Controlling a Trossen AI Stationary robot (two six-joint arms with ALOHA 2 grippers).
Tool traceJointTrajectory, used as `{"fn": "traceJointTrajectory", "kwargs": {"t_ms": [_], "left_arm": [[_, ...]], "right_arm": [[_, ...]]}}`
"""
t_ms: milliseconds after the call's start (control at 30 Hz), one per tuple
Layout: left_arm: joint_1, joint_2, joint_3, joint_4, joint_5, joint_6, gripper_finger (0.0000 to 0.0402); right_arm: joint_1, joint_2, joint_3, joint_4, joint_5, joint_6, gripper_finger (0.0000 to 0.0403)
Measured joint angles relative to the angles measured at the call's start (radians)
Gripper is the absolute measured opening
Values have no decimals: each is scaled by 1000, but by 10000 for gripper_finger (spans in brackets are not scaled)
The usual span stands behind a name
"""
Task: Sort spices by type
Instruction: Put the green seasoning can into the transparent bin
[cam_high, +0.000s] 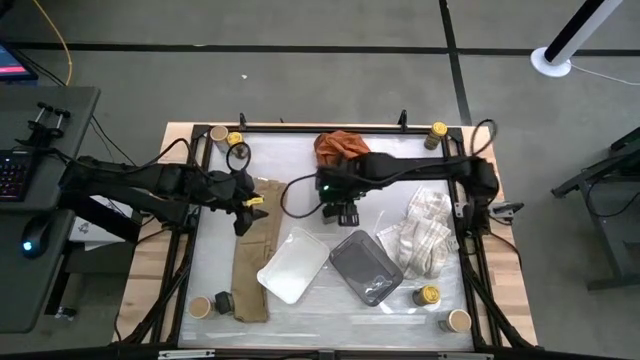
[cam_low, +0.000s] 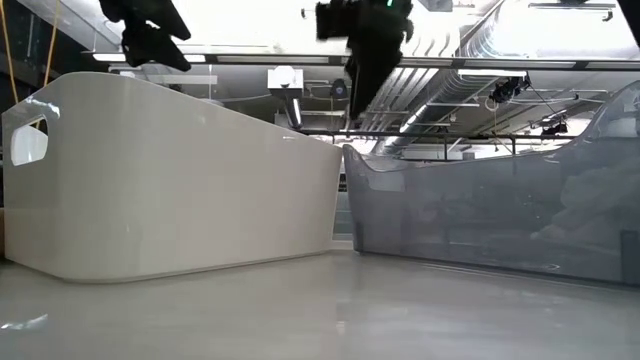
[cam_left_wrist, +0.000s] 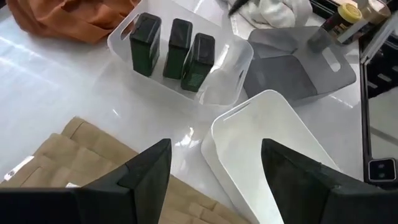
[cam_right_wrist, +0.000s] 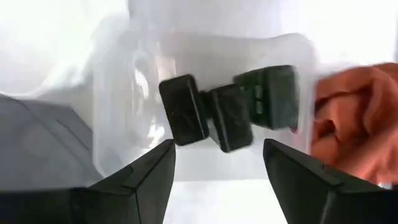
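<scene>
Three black boxes (cam_left_wrist: 174, 46) stand upright side by side in a clear tray (cam_left_wrist: 227, 78), seen from above in the right wrist view as black boxes (cam_right_wrist: 227, 115). My right gripper (cam_high: 346, 212) hovers open above them, touching nothing. My left gripper (cam_high: 246, 208) hangs open over the tan cloth (cam_high: 252, 262), near the white tray (cam_high: 293, 266). Jars stand at the table's corners: a tan-lidded jar (cam_high: 218, 133) and a yellow-lidded jar (cam_high: 235, 140) far left, another yellow-lidded jar (cam_high: 437, 130) far right, yellow (cam_high: 428, 295) and tan (cam_high: 458, 320) near right, tan (cam_high: 200, 305) near left.
A grey tray (cam_high: 365, 266) lies beside the white tray near the table's middle. An orange cloth (cam_high: 340, 146) lies at the far edge, and a white towel (cam_high: 420, 232) on the right. A small dark object (cam_high: 223, 300) sits by the near-left jar. A black frame edges the table.
</scene>
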Motion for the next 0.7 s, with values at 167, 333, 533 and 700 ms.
{"fn": "traceJointTrajectory", "kwargs": {"t_ms": [167, 333, 533, 700], "left_arm": [[-4, 6, 0, -9, 167, 182, 236], [-80, 57, 0, -109, 322, 367, 236], [-262, 186, 0, -258, 336, 662, 236], [-389, 274, 14, -239, 323, 762, 236]], "right_arm": [[14, -96, 0, 15, -19, 181, 240], [63, -171, 0, 36, -9, 384, 240], [157, -193, 0, 54, 111, 573, 240], [212, -181, 0, 50, 166, 667, 240]]}}
